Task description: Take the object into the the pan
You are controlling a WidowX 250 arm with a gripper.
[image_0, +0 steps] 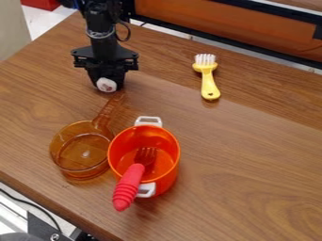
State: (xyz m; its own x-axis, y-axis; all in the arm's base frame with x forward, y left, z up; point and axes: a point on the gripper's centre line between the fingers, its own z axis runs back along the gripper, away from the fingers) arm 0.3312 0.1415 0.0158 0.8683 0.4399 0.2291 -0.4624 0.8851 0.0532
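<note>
Object [106, 85] right here in my grip, at the upper left of the table [252, 183], just beyond the end of the pan's handle! My arm [100, 21] comes in from the top edge, running down nearly upright, and my gripper [108, 84] hangs at the bottom of it, pointing down, jaws clamped on the piece.

Now the count, left to right: one pan [70, 157], see-through amber, its single handle angling up and rightward towards me; one object, mine; one fork [128, 184], tines down inside the pot, red grip leaning out over the near rim; one pot [167, 176], orange, two white handles, one far side, one near, standing right beside the pan; and out right, one brush [209, 84], yellow, lying with its white bristles to the back and its handle towards the front.

And the object itself? A rounded whitish face with a pinkish-brown patch, turned out to the camera between my fingertips! Its long axis I cannot tell: what shows looks close to round.
</note>
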